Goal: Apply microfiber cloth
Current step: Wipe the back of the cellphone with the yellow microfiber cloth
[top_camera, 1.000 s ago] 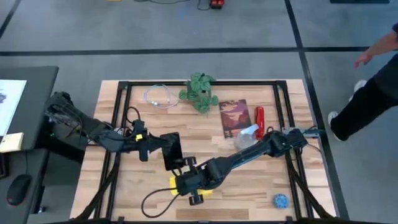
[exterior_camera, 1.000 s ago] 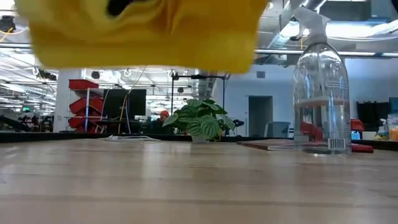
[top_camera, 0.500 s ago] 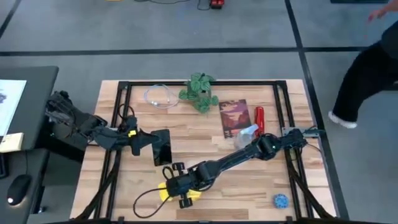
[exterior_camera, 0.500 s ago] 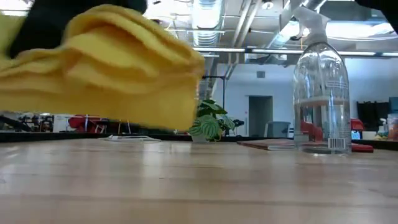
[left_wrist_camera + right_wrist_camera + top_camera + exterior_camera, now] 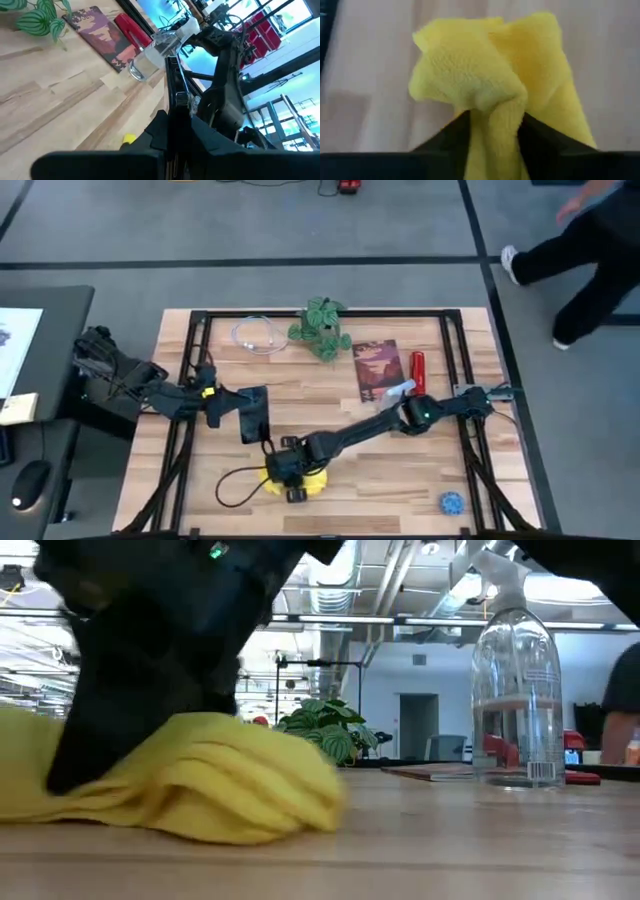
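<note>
Microfiber cloth [image 5: 190,785] bunched, right end effector [image 5: 492,127] pinching

Overhead and table-level cameras share the microfiber cloth [image 5: 310,480]; wrist cameras sit close.

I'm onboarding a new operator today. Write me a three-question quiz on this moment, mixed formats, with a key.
1. True or false: the microfiber cloth is hanging clear above the table.
2. Which gripper holds the cloth? A) left gripper B) right gripper C) neither
3. Fill in: the left gripper grasps a black ____.

Key
1. False; in the low view it rests bunched on the wood.
2. B; the right wrist view shows its fingers pinching a fold.
3. Phone.
</note>
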You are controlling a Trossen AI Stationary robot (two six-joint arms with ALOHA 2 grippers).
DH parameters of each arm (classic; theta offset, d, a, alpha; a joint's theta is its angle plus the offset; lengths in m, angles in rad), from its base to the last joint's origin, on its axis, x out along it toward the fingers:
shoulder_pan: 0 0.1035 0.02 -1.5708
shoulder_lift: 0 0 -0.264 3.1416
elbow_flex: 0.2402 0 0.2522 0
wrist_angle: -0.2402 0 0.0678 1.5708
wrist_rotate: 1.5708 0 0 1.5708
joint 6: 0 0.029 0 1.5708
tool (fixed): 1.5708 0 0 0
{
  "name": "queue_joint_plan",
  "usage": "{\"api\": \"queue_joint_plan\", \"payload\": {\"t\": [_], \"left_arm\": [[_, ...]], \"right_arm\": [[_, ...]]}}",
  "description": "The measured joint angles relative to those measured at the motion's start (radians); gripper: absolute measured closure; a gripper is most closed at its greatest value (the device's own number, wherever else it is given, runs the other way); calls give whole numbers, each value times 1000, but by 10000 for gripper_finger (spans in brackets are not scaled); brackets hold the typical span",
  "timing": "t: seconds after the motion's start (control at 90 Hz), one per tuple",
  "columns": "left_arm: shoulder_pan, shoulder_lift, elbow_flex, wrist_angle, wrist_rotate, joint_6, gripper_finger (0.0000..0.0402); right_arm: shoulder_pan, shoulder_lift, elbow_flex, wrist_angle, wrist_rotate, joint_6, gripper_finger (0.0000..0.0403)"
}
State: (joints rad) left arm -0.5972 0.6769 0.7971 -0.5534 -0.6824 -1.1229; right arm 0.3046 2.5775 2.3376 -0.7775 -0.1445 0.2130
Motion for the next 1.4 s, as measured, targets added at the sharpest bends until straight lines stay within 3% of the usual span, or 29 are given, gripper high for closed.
{"api": "queue_joint_plan", "payload": {"t": [0.156, 0.344, 0.511, 0.611, 0.789, 0.911, 1.078, 1.222, 1.4], "left_arm": [[0, -3, 0, -34, 1, 16, 390], [1, -8, -1, -22, 13, 16, 390], [1, -15, -1, 69, 185, 15, 390], [1, 0, -1, 163, 354, 50, 390], [1, 68, -1, 363, 509, 80, 390], [9, 126, -1, 446, 531, 85, 390], [25, 175, -1, 467, 525, 37, 390], [47, 189, -1, 506, 540, 36, 390], [76, 183, -1, 528, 535, 42, 390]], "right_arm": [[-9, -124, 17, -85, -36, -19, 154], [-13, -270, 12, -178, 43, -91, 144], [-16, -423, 17, -215, 64, -273, 145], [-26, -474, 15, -223, 88, -565, 145], [-36, -507, 14, -93, 265, -1080, 145], [-45, -495, 15, 22, 282, -1325, 145], [-43, -476, 13, 97, 273, -1448, 145], [-37, -480, -10, 125, 201, -1504, 147], [-25, -476, -24, 131, 158, -1605, 169]]}}
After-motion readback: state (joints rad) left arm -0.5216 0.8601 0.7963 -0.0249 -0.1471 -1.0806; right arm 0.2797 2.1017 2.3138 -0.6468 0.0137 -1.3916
